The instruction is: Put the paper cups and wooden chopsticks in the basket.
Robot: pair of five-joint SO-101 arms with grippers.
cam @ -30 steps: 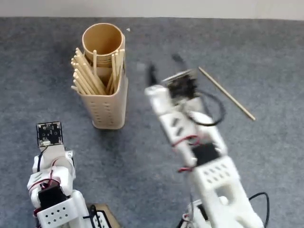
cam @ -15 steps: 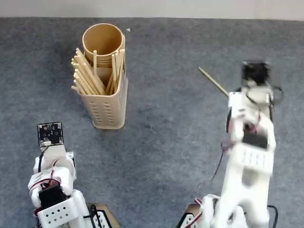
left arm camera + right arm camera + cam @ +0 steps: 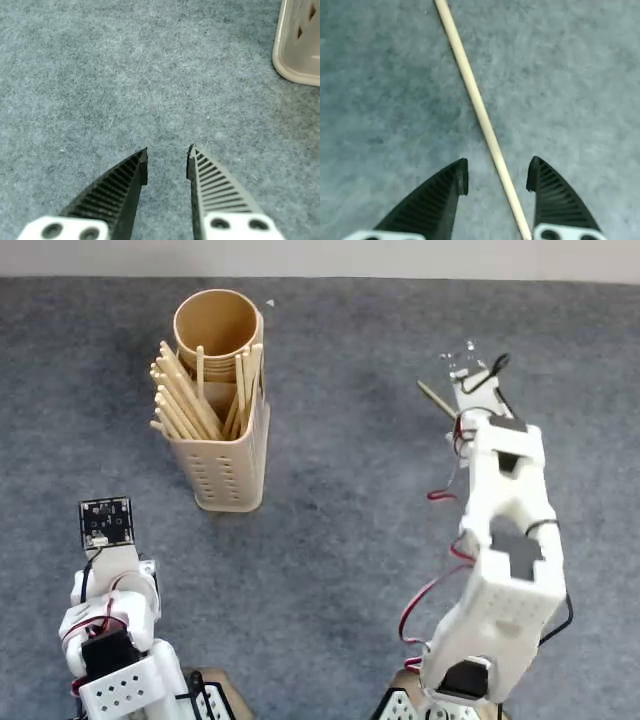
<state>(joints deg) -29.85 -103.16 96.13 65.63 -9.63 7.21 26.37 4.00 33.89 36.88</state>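
Note:
A beige basket (image 3: 228,465) stands on the grey carpet at the left, holding a stack of paper cups (image 3: 217,328) and several wooden chopsticks (image 3: 185,398). One loose wooden chopstick (image 3: 479,113) lies on the carpet at the right; its far tip (image 3: 432,394) pokes out beside the right arm in the high view. My right gripper (image 3: 497,180) is open right over it, a finger on each side of the stick. My left gripper (image 3: 167,160) is open over bare carpet near the front left, close to the basket's corner (image 3: 298,45).
Grey carpet (image 3: 340,500) covers the whole table. The right arm's white body (image 3: 500,540) stretches from the front edge toward the loose chopstick. The left arm's base (image 3: 105,640) sits at the front left.
The right arm has swung from near the basket across to the right and now stands over the loose chopstick. The left arm has not moved.

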